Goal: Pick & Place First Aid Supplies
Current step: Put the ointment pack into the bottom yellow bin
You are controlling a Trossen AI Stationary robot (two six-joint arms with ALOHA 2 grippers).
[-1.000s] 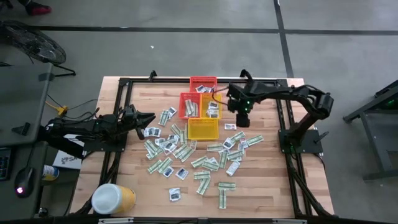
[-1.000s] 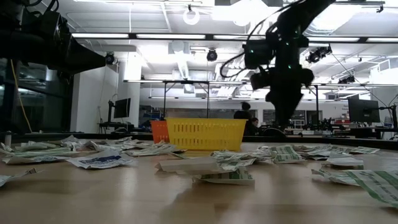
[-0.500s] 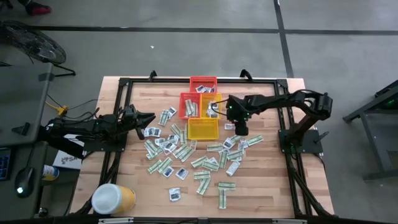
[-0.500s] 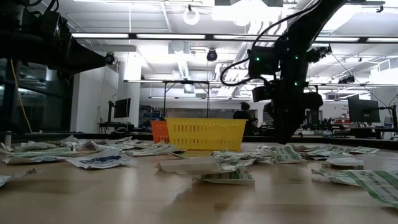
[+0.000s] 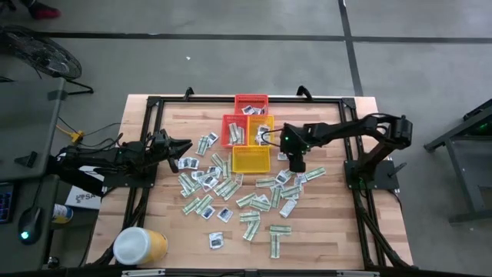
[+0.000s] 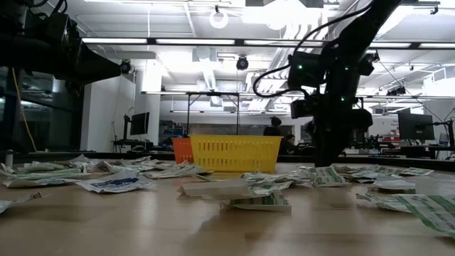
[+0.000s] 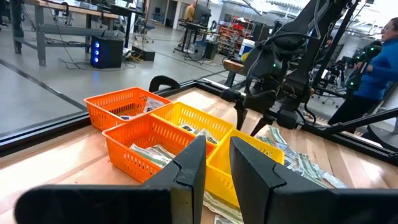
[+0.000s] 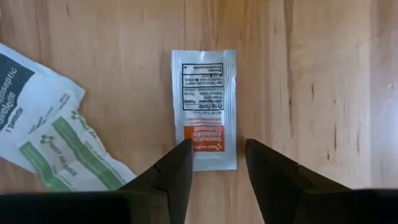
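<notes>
Packet (image 8: 204, 109), white with an orange band, lies flat on the counter (image 8: 298, 74) directly under the right end effector (image 8: 217, 168), fingers spread astride it. Likely featherlight, thin, slippery; pinch across its narrow width. Left end effector (image 7: 214, 162) waits, slightly parted.

Two dark jointed arms, green lights glowing on the right arm (image 5: 361, 127).

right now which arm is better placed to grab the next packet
Right. The right gripper hangs open straight over a white packet beside the yellow basket, fingers either side of it. The left gripper waits at the pile's left edge.
</notes>
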